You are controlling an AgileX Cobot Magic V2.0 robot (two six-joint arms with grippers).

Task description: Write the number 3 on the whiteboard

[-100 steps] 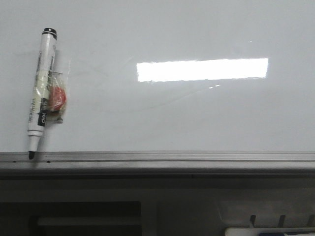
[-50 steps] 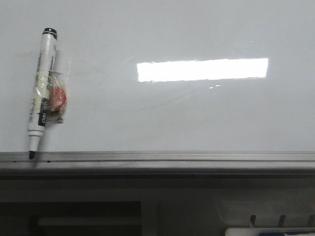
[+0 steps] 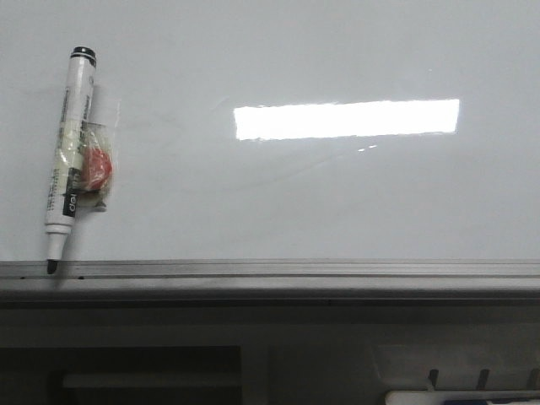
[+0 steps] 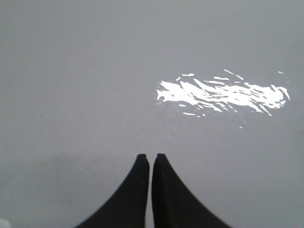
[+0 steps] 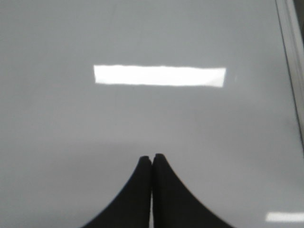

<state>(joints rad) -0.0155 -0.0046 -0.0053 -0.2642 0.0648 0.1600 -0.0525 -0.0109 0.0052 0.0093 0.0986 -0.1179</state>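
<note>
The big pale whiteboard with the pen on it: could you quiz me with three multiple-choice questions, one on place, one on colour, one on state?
1. Where does the white marker pen with black cap lie on the glossy pale grey-white whiteboard?
A. left side
B. centre
C. right side
2. What colour is the round object in clear wrap beside the pen?
A. blue
B. red
C. green
3. The left gripper is:
A. wide open
B. shut, empty
C. holding the pen

Answers: 1 A, front view shows it far left. 2 B, red shows through the wrap. 3 B, fingertips meet over bare board.

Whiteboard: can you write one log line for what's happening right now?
whiteboard: blank, no 3 | marker: lying on board, uncapped | left pincer: shut, empty | right pincer: shut, empty
</note>
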